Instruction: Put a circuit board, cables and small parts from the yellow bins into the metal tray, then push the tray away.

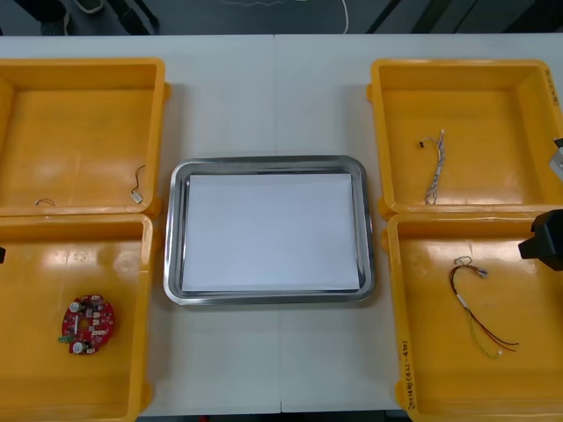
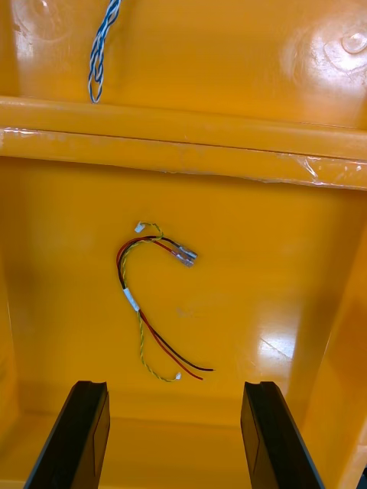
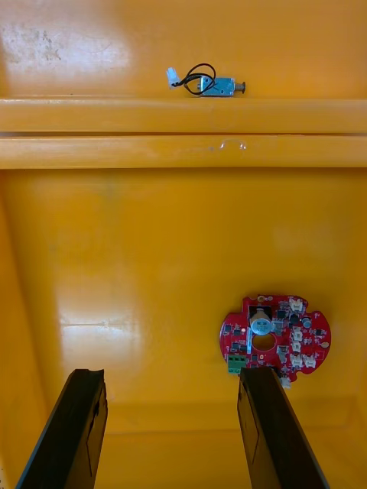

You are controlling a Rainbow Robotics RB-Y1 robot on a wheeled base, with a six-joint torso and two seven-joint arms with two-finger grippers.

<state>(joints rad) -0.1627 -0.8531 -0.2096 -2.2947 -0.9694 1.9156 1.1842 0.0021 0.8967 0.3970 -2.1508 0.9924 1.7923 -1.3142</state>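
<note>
A round red circuit board [image 1: 88,323] lies in the near left yellow bin [image 1: 26,352]. In the left wrist view the board [image 3: 275,336] sits just past one fingertip [image 3: 256,382], off to the side of the gap. My left gripper [image 3: 172,372] hangs open over the bin floor, holding nothing. My right gripper [image 2: 174,386] is open above the near right bin [image 1: 422,352]. The red and yellow cable [image 2: 157,306] lies a little beyond its fingers and also shows in the front view [image 1: 479,316]. The metal tray [image 1: 174,230], white inside, holds nothing.
A twisted blue and white cable [image 1: 435,167] lies in the far right bin [image 1: 493,88]. The far left bin [image 1: 79,114] holds a small metal part with a black cable [image 3: 206,82]. Bin walls stand between near and far bins. Part of the right arm [image 1: 547,237] shows at the table's edge.
</note>
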